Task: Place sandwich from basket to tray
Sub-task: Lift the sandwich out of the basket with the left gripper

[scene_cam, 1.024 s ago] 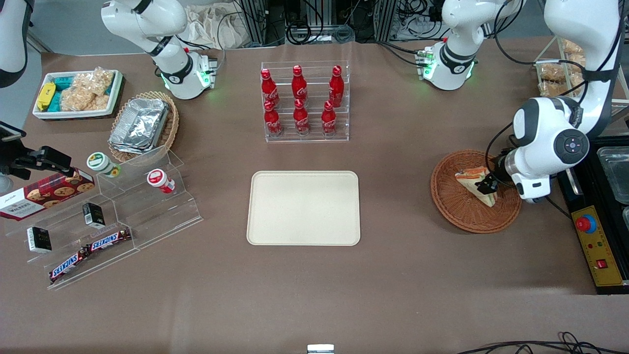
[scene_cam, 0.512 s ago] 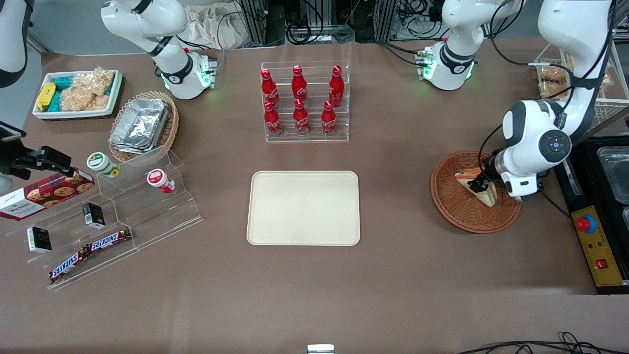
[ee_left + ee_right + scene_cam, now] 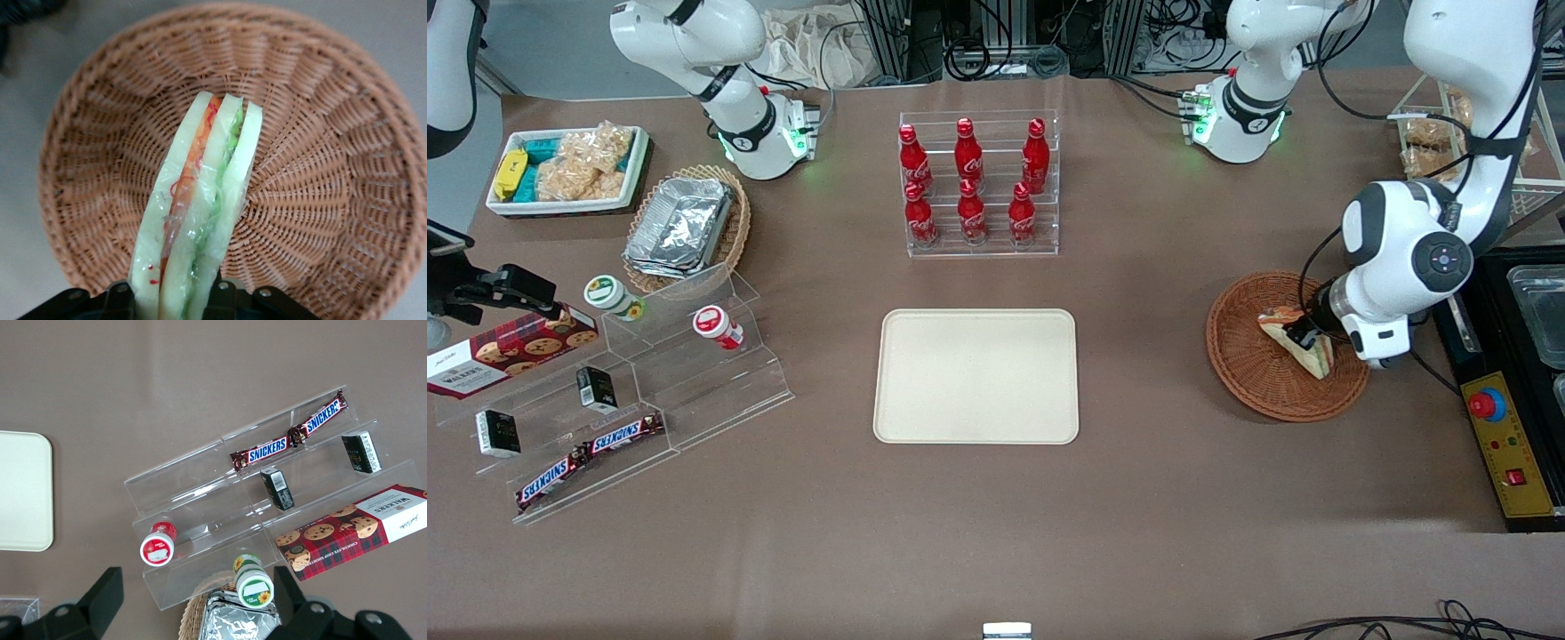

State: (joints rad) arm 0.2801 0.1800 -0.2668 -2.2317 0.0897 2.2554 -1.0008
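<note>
1. The round woven basket (image 3: 1285, 347) sits on the brown table (image 3: 1138, 498), toward the working arm's end.
2. The gripper (image 3: 1303, 336) is inside the basket, its two fingers (image 3: 119, 298) closed against the two flat sides of the sandwich (image 3: 1300, 343).
3. The sandwich stands on edge, its pale bread and orange and green filling layers visible in the wrist view (image 3: 200, 220). Whether it touches the basket floor cannot be told.
4. The cream tray (image 3: 976, 376) lies flat, well apart from the basket, toward the parked arm's end.
5. A clear rack of red bottles (image 3: 971, 182) stands farther from the front camera than the basket, near the tray.
</note>
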